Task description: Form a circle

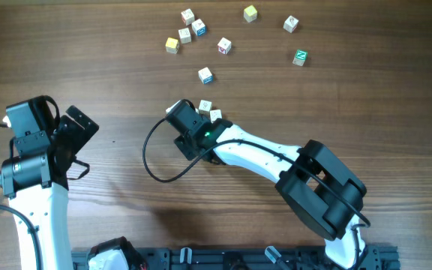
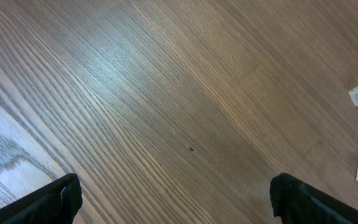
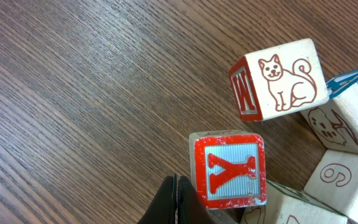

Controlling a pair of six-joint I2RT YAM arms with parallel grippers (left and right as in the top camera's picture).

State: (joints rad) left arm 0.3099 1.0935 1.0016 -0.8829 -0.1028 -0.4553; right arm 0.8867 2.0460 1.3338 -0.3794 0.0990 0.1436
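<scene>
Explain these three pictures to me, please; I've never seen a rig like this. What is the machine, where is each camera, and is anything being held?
Two robot arms work at a wooden table. One picture looks down from above; the other two come from cameras on each wrist. Small alphabet cubes lie scattered at the far side, such as one with a green letter. The left gripper hangs open over bare wood, holding nothing. The right gripper is shut, its tips beside a cube with a red Y; it does not look clamped on it. A cube with a cat drawing and others sit close by.
</scene>
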